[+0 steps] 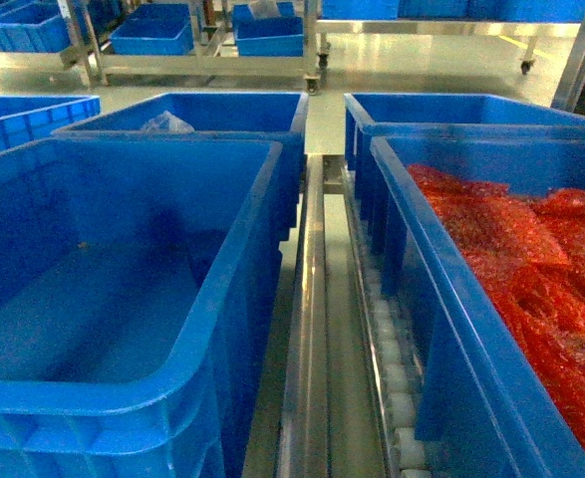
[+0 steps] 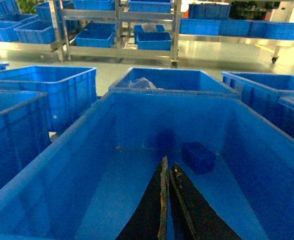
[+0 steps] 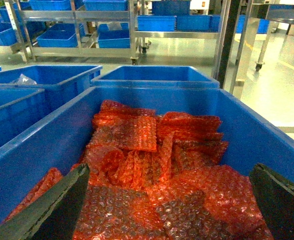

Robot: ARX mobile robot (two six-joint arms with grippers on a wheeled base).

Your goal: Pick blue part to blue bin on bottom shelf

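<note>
A small dark blue part [image 2: 198, 156] lies on the floor of the big blue bin [image 2: 136, 100], just ahead and right of my left gripper [image 2: 170, 162]. That gripper points level toward the bin, shut, with nothing between its fingers. The same bin [image 1: 222, 299] sits at the left in the head view, on the bottom shelf with its steel divider rail [image 1: 307, 329] and white rollers [image 1: 392, 378]. My right gripper [image 3: 169, 170] stands wide open over red bubble-wrap bags [image 3: 152, 165] in the right-hand blue bin [image 3: 267, 140]. Neither gripper shows in the head view.
Behind the two front bins stand two more blue bins [image 1: 202, 115] [image 1: 451, 108], the left one holding a clear plastic bag [image 1: 167, 123]. A further bin [image 1: 23, 115] sits far left. Steel racks with blue bins [image 1: 152, 35] stand across the shiny floor.
</note>
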